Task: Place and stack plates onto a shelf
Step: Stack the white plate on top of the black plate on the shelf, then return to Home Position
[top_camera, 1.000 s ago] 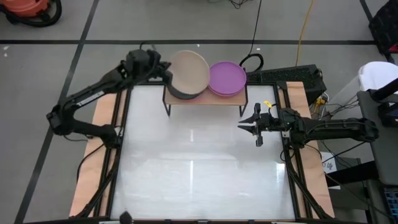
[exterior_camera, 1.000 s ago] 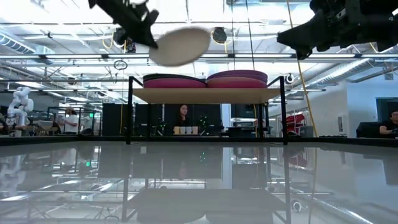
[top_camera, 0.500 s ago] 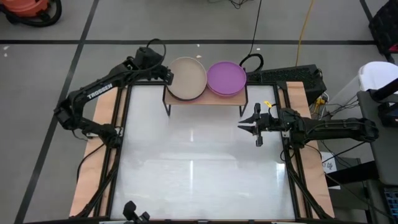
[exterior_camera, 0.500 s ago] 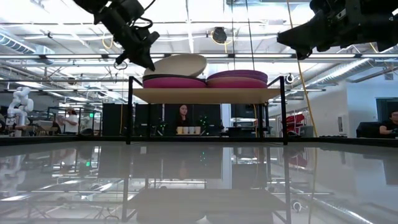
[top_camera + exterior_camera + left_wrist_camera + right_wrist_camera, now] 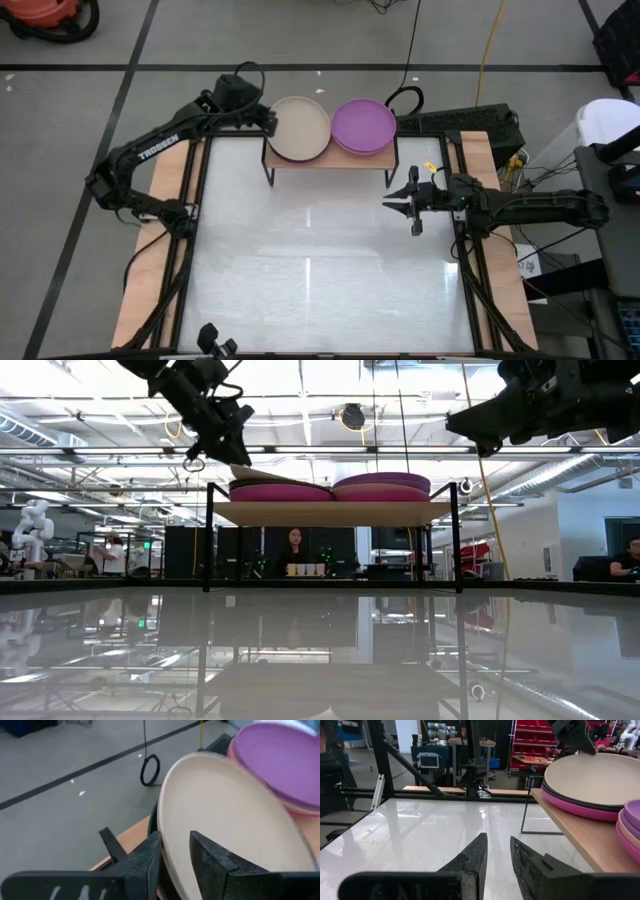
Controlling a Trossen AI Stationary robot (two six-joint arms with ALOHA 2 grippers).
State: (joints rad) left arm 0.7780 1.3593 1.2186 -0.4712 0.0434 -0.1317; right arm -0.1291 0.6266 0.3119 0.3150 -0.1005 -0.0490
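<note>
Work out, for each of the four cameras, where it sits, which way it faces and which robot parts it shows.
High: overhead, looking down; both arms, shelf.
Low: table height, looking level; shelf legs, both arms above.
Left wrist: on the left arm, at the beige plate; left gripper open astride its rim.
Right wrist: on the right arm, across the table; right gripper.
All four show the beige plate.

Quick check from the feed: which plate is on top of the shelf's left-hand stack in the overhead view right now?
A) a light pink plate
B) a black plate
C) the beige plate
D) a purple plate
C: the beige plate tops the left stack on the shelf, with the left gripper at its rim; the purple plate tops the other stack.
</note>
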